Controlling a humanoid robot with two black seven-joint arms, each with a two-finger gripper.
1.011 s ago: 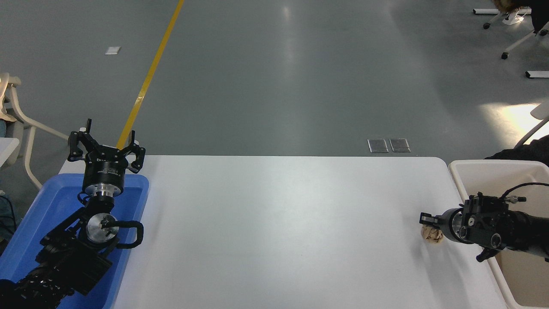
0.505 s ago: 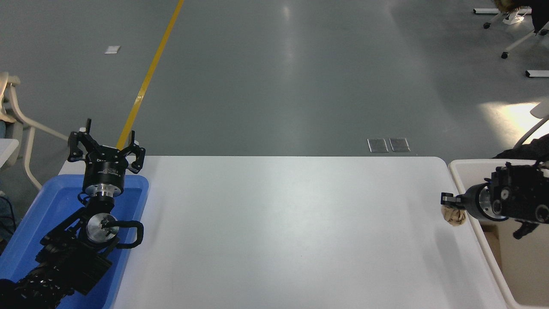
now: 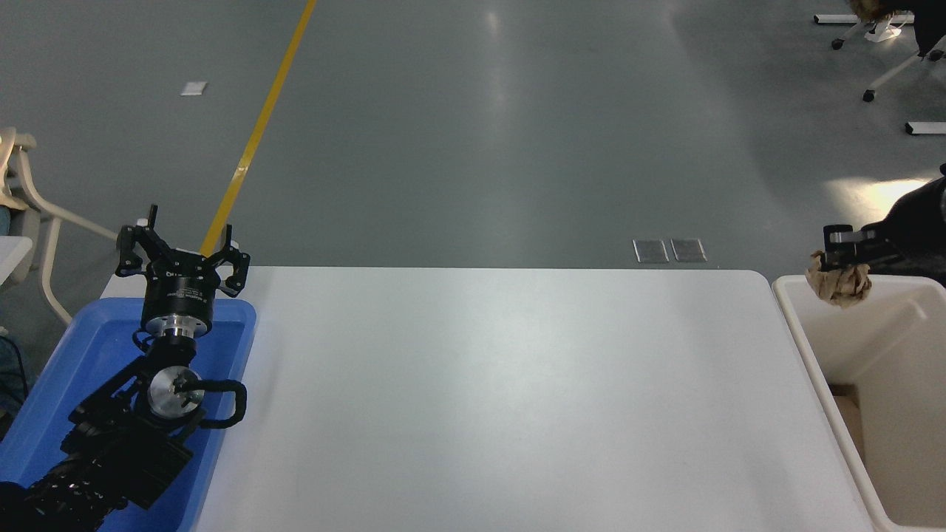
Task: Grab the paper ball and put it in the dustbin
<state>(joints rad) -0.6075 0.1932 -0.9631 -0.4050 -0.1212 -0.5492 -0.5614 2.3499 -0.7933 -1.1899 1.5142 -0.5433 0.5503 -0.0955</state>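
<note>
The paper ball is a tan-brown crumpled wad. It hangs from my right gripper, which is shut on it and holds it high above the table near its right edge. The dustbin is a deep cream-white bin standing against the table's right edge. My right arm comes in from the right edge of the picture. My left gripper is open and parked at the lower left, above the blue tray.
A shallow blue tray lies at the table's left edge under my left arm. The white table spreads between tray and bin. Chairs stand on the grey floor at far left and far right.
My right gripper has lifted the paper ball off the table near its right edge and raised it almost straight up, still above the table's right part. The left arm has not moved.
</note>
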